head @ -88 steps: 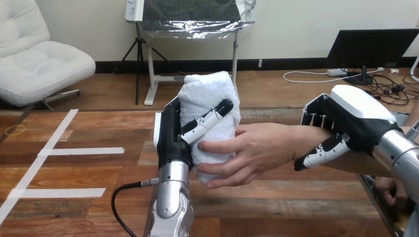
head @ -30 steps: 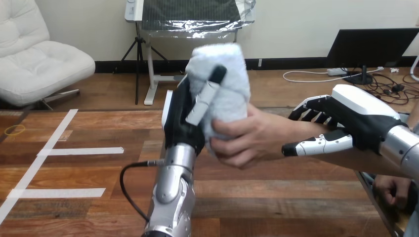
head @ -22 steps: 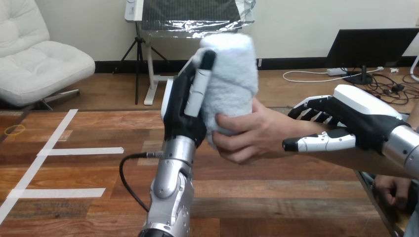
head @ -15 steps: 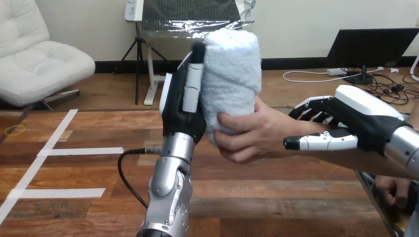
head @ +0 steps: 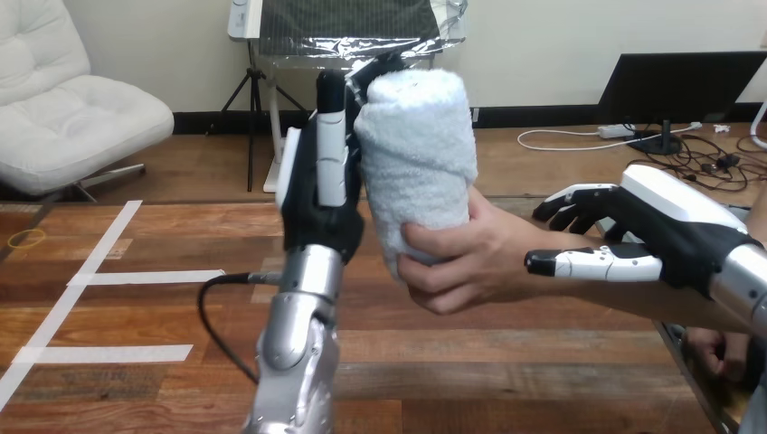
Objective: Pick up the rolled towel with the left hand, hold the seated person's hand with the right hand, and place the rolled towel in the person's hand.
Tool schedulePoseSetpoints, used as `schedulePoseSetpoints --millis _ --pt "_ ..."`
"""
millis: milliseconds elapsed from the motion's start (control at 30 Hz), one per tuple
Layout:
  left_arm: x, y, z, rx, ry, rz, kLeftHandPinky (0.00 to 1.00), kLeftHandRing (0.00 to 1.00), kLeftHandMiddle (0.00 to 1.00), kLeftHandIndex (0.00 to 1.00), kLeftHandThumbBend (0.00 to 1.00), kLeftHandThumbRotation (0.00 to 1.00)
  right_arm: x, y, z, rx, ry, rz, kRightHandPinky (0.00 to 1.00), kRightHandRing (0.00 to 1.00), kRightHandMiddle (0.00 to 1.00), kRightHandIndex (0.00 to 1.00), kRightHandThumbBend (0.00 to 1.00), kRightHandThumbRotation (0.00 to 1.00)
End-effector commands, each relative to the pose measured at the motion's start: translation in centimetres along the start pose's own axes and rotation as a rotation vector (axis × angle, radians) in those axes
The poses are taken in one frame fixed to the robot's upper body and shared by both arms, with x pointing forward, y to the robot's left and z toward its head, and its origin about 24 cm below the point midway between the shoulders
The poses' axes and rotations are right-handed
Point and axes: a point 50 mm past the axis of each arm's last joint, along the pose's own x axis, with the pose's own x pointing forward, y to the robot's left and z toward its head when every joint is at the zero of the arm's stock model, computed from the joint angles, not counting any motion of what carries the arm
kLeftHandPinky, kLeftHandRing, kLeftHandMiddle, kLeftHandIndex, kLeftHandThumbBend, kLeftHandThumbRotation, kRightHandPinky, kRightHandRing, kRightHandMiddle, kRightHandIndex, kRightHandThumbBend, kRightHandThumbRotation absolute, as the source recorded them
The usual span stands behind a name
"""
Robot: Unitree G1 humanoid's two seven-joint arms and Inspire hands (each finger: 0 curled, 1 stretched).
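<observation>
At the left of the frame the brown wooden table (head: 136,316) carries strips of white tape (head: 149,277), and a small yellow ring (head: 27,238) lies near the left edge, all well apart from the hands.

Left of centre, the robot's silver left arm (head: 294,353) rises from the bottom edge. Its black-and-white left hand (head: 321,203) stands upright with its thumb straight, pointing to the top of the frame, and its fingers bent to the right. It is at the left side of the rolled white terry towel (head: 418,154), with its fingers reaching behind it.

The towel stands upright above the table at upper centre. Its long axis is vertical and its rounded end is at the top. It hides part of the robot's fingers.

The person's hand (head: 475,262) reaches in from the right and wraps round the towel's lower end, covering it.

At the right of the frame the robot's right hand (head: 674,231) sits at the person's wrist. Its thumb (head: 588,264) is stretched straight in front of the wrist, and its fingers (head: 568,201) are loosely spread behind, not closed on the wrist.
</observation>
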Motion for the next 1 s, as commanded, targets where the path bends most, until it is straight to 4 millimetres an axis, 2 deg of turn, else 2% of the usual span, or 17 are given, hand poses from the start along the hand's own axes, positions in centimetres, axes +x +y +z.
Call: schedulePoseSetpoints --millis 0,267,533,967 --pt "-0.5 0.5 1.2 0.037 -0.055 0.008 0.96 0.84 0.81 0.74 0.68 1.0 -0.2 -1.1 0.9 0.046 -0.05 -0.125 0.57 0.77 0.81 0.85 1.0 0.93" --pt "-1.5 0.8 1.8 0.046 -0.067 0.013 0.98 0.84 0.8 0.74 0.68 1.0 -0.6 -1.0 0.9 0.143 -0.082 -0.19 0.6 0.82 0.86 0.92 1.0 0.97" --pt "-3.0 1.2 2.8 0.04 -0.084 0.038 0.94 0.78 0.77 0.71 0.69 0.99 -1.2 -0.9 1.2 0.27 -0.156 -0.277 0.74 0.88 0.9 0.97 1.0 1.0" --pt "-4.4 1.4 3.8 0.032 -0.08 0.041 0.9 0.78 0.75 0.69 0.7 0.99 -2.0 -0.4 1.7 0.412 -0.239 -0.335 0.77 0.91 0.92 0.98 1.0 1.0"
